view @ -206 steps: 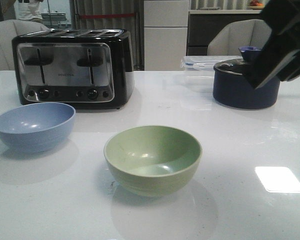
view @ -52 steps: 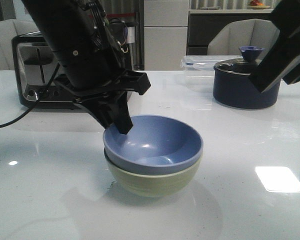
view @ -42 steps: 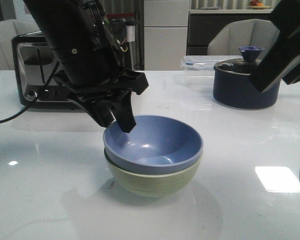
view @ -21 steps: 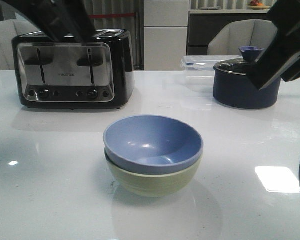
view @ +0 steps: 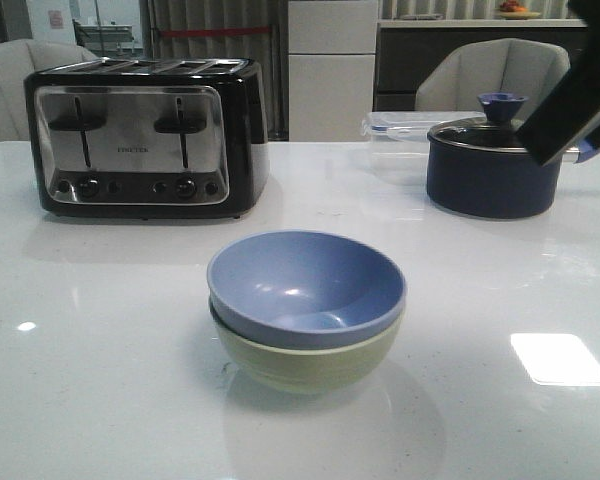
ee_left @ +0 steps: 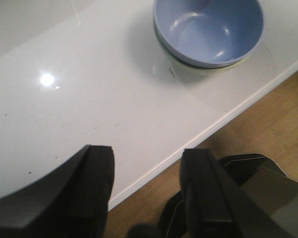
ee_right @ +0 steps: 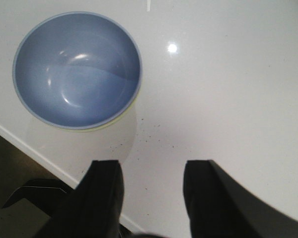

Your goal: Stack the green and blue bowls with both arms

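From the front you see the blue bowl (view: 306, 280) sitting nested inside the green bowl (view: 305, 358) near the middle of the white surface (view: 100, 380), its rim riding a little above the green rim and tipped slightly, so you can judge the stacking itself as done. Behind stand the toaster (view: 145, 135), the dark pot (view: 492, 165) with its lid, and a clear container (view: 400, 135) beside it; the right tool shows in the upper right, and the left tool is out of view here. In the left wrist view the left tool (ee_left: 146, 191) hangs well away from the stack, over the near edge of the surface, its two fingers (ee_left: 97, 183) spread apart with nothing between them; the blue bowl (ee_left: 208, 30) covers the green bowl (ee_left: 198, 69) except for a thin sliver. In the right wrist view the right tool (ee_right: 151, 196) is likewise spread and empty, above bare surface (ee_right: 228, 99), with the blue bowl (ee_right: 77, 69) off to one side and only a thin crescent of the green bowl (ee_right: 120, 117) below its rim. What you have left, by my reading, is retreat: keep both tools clear of the stack, and check that the blue bowl sits steady before calling it finished.
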{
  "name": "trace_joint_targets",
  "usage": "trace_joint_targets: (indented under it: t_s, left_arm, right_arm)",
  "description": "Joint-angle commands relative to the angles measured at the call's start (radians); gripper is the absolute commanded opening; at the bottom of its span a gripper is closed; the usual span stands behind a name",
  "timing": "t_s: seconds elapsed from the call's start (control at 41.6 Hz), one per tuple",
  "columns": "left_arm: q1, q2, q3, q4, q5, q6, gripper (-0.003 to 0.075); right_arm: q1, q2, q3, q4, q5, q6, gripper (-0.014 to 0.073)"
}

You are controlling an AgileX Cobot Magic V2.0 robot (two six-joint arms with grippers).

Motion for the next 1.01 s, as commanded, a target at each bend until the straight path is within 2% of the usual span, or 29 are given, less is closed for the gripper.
trace_joint_targets:
  t_s: [0.0,0.12,0.481,0.553,0.65,0.794,0.914,0.986]
  left_arm:
    - [-0.008,-0.070,0.002,0.109,-0.040,-0.112,0.0382]
    - [-0.008,-0.136,0.031,0.196,-0.040,-0.204,0.0382]
    - [-0.008,-0.180,0.072,0.184,-0.064,-0.207,0.0375]
    - [-0.008,-0.180,0.083,0.184,-0.077,-0.204,0.0340]
    - [-0.008,-0.180,0.096,0.184,-0.092,-0.191,0.0265]
    - [-0.008,-0.180,0.098,0.164,-0.101,-0.150,0.0157]
    - [-0.008,-0.180,0.098,0.146,-0.107,-0.122,0.0091]
    - [-0.008,-0.180,0.098,0.140,-0.107,-0.101,0.0093]
  right_arm:
    - [0.001,-0.078,-0.014,-0.022,-0.026,-0.008,0.0414]
    - [0.001,-0.184,0.047,-0.031,-0.026,-0.008,0.0414]
    - [0.001,-0.501,0.239,-0.039,-0.006,-0.008,0.0407]
    - [0.001,-0.528,0.244,-0.039,0.013,-0.008,0.0356]
    - [0.001,-0.535,0.244,-0.039,0.034,-0.008,0.0220]
    - [0.001,-0.535,0.244,-0.039,0.036,-0.008,0.0060]
    - [0.001,-0.535,0.244,-0.044,0.034,-0.008,0.0057]
    - [0.001,-0.535,0.244,-0.044,0.041,-0.008,0.0057]
